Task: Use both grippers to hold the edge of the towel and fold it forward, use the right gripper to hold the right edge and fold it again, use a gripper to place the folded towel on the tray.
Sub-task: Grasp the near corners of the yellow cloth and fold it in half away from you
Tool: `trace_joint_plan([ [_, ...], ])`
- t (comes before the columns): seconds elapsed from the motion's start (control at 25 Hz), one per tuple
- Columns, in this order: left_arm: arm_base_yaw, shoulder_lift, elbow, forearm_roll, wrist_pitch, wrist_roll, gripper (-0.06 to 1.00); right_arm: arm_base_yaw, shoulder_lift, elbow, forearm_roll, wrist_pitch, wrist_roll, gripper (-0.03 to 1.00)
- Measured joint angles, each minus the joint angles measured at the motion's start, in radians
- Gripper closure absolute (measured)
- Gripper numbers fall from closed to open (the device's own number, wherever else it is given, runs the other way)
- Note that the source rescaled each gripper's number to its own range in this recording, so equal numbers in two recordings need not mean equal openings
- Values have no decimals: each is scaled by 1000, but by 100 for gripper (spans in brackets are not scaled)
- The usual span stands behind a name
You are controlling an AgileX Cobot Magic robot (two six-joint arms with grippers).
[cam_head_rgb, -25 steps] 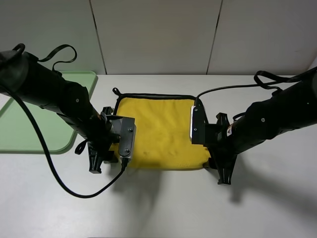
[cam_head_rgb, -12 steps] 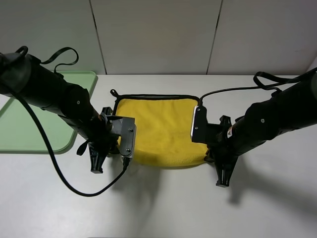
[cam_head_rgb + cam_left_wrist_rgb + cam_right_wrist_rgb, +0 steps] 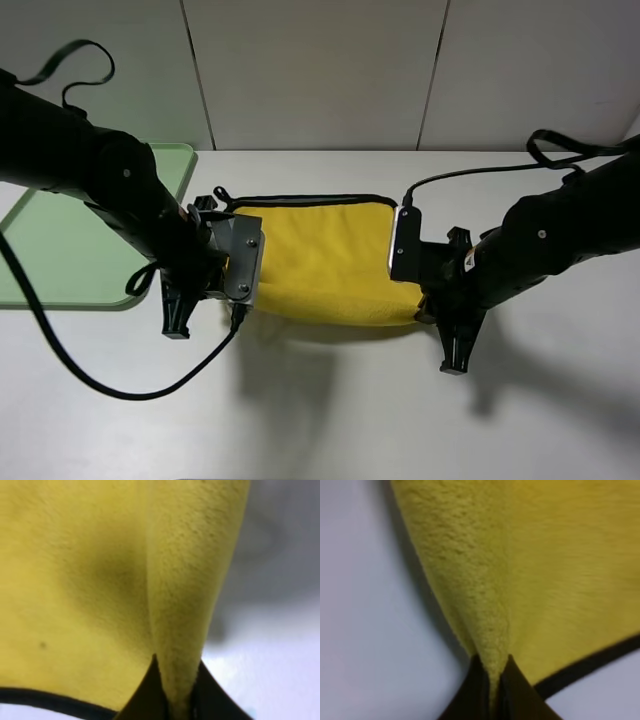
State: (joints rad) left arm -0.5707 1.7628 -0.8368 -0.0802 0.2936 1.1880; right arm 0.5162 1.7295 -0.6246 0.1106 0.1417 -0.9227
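The yellow towel (image 3: 320,255) lies on the white table, its far black edge (image 3: 300,199) flat and its near part lifted. My left gripper (image 3: 232,292) is shut on the near left corner, and my right gripper (image 3: 418,300) is shut on the near right corner. In the left wrist view the black fingertips (image 3: 145,700) pinch a fold of yellow plush (image 3: 100,580). In the right wrist view the fingertips (image 3: 477,695) pinch a similar fold (image 3: 485,595), with black trim (image 3: 590,665) beside it. The pale-green tray (image 3: 40,270) sits at the far left, partly hidden by my left arm.
A small black corner loop (image 3: 222,195) lies at the towel's far left corner. Black cables hang from both arms; the left one (image 3: 120,385) trails over the near table. A grey panelled wall (image 3: 320,70) stands behind the table.
The left gripper has risen with the towel's near edge. The near part of the towel has come off the table and casts a shadow under it.
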Motion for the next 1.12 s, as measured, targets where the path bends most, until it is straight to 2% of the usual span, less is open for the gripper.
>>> trace_joint_plan([
  [0.12, 0, -62, 0, 43, 41, -40, 94, 0, -67, 0, 0, 21, 10, 97],
  [0.4, 0, -212, 0, 212, 136, -231, 94, 0, -237, 0, 4, 78, 23, 97],
  [0.52, -2, -275, 0, 256, 173, -287, 94, 0, -309, -3, 5, 111, 23, 97],
  [0.8, -5, -378, 0, 261, 225, -329, 94, 3, -425, -3, 7, 187, 40, 97],
  [1.12, -5, -402, 0, 261, 234, -380, 94, 3, -432, -3, 8, 195, 49, 97],
])
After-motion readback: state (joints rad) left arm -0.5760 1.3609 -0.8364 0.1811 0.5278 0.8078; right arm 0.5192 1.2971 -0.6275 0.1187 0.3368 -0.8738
